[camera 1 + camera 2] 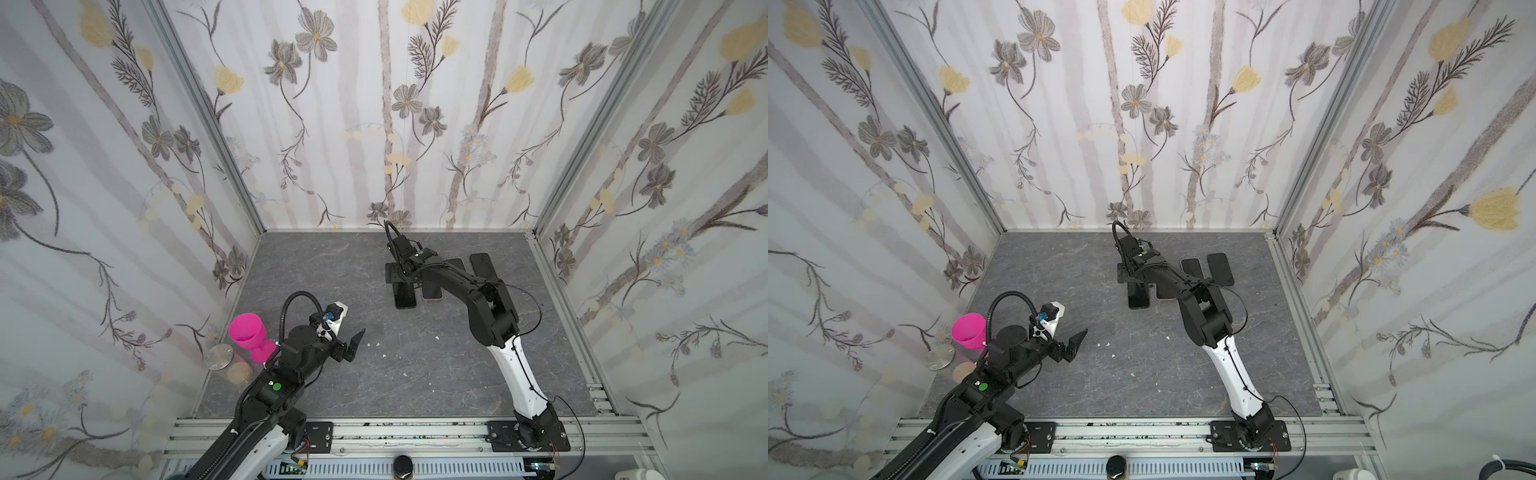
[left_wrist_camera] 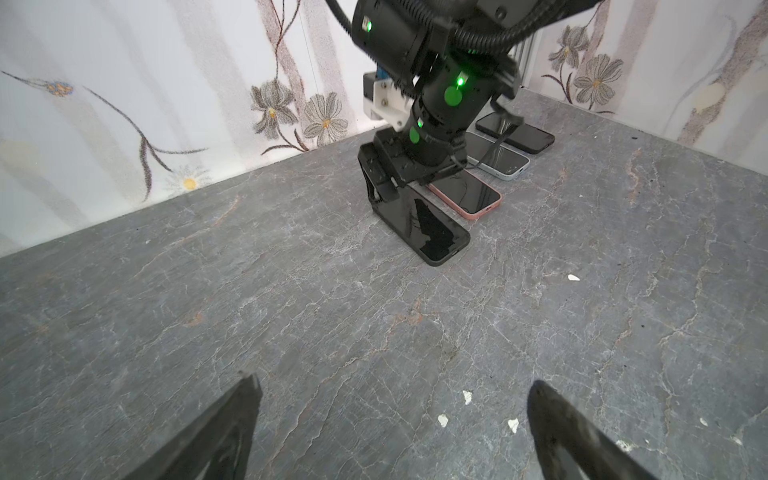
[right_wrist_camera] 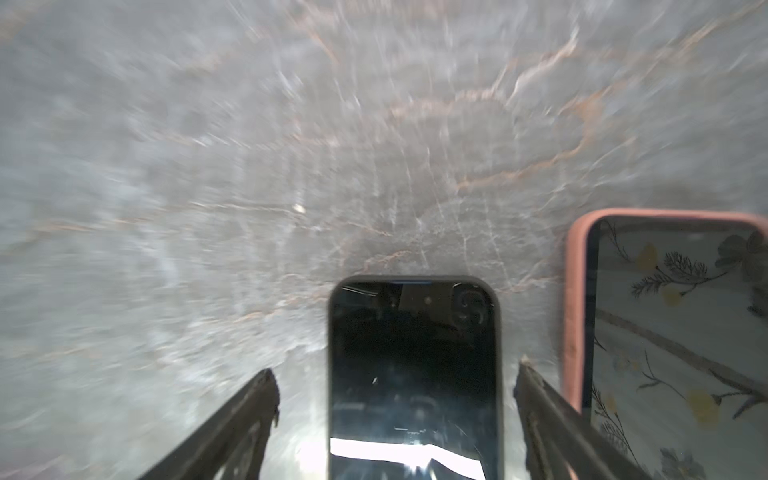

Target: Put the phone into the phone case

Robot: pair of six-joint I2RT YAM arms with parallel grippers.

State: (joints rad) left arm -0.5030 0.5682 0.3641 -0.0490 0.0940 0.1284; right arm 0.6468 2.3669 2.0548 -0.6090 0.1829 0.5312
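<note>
The black phone (image 3: 413,374) lies flat on the table (image 3: 208,208), seemingly already in its dark case (image 2: 444,257), between the right pincer's (image 3: 395,368) spread fingers and touching neither. Even pressure along its edges would seat it. The pink-cased phone (image 3: 575,311) just beside crowds one finger. The left pincer (image 2: 395,381), also apart, hovers near a pink goblet (image 1: 249,336).

Near my left wall: bright pink plastic goblet (image 1: 248,337), clear container with a round silvery top (image 1: 219,356) and tan bottom just beside it. Small white scraps (image 1: 384,356) on my grey marble-look tabletop (image 1: 332,270).
</note>
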